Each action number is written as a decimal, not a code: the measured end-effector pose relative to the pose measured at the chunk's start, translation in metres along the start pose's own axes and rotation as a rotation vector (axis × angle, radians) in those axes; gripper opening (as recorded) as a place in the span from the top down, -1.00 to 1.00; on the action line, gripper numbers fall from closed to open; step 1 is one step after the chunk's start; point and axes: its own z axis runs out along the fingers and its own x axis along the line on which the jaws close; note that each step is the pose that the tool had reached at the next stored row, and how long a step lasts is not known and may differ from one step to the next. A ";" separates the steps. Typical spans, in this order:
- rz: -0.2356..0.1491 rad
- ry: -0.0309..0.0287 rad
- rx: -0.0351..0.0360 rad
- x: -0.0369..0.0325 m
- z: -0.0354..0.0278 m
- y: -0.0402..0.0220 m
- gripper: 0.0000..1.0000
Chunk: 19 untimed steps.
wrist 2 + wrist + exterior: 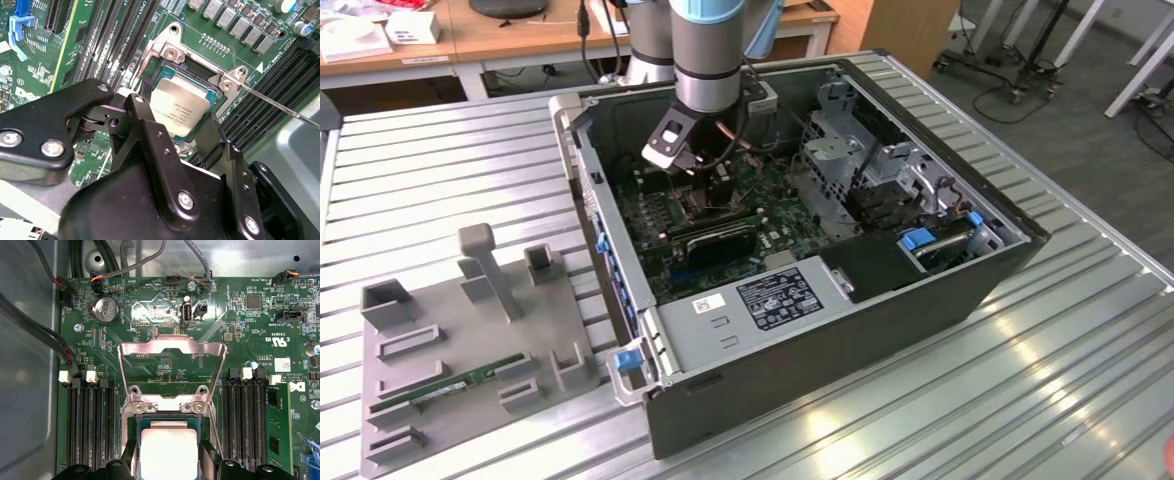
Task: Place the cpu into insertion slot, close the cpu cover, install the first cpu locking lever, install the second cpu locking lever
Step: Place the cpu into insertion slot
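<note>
Inside the open computer case (pixel 854 340) on the bench (pixel 1014 400), the gripper (pixel 176 116) straddles the cpu (pixel 169 452) lying in its socket (pixel 197 75), clamped or loosed I cannot tell, with the cpu cover (pixel 172 347) open: seating looks the step in hand, wanting a clean release.

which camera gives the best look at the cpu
The second wrist view: the cpu shows most of its metal top, close up. The first wrist view catches only part of that top. In the exterior view the arm stands in front of the spot where it lies.
</note>
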 end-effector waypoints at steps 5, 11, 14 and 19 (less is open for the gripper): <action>0.000 0.0000 0.0000 0.0000 0.0000 0.0000 -0.22; 0.000 -0.0002 0.0002 0.0001 -0.0001 0.0000 -0.08; 0.000 -0.0001 0.0001 0.0001 0.0000 0.0000 -0.08; 0.000 0.0000 0.0000 0.0001 0.0000 0.0000 -0.08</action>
